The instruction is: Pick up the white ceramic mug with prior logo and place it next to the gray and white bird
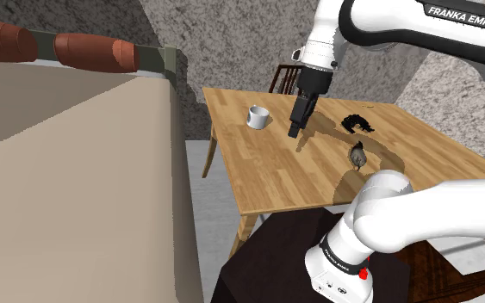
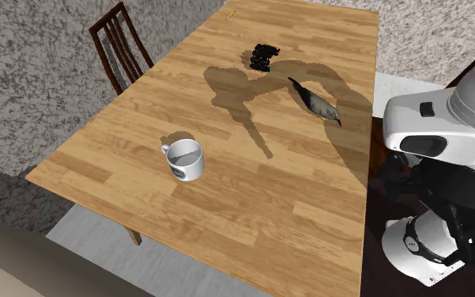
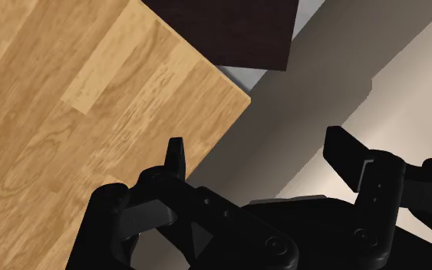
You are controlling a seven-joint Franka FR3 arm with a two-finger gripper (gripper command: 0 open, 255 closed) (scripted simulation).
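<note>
The white mug point(image 1: 258, 117) point(image 2: 185, 159), with a dark logo on its side, stands upright on the wooden table point(image 1: 266, 172) point(image 2: 252, 211). The grey and white bird point(image 1: 357, 155) point(image 2: 315, 102) lies on the table nearer the stand. My black gripper point(image 1: 295, 132) hangs above the tabletop, to the shoulder view's right of the mug and apart from it. In the wrist view the gripper point(image 3: 258, 153) is open, with nothing between its fingers point(image 3: 176, 157), and it looks down past a corner of the table point(image 3: 91, 115).
A small black object point(image 1: 354, 122) point(image 2: 263, 56) lies on the table beyond the bird. A dark wooden chair point(image 1: 283, 79) point(image 2: 121, 42) stands at the far side. A large beige block point(image 1: 68, 189) with brown cushions point(image 1: 94, 52) rises beside the table.
</note>
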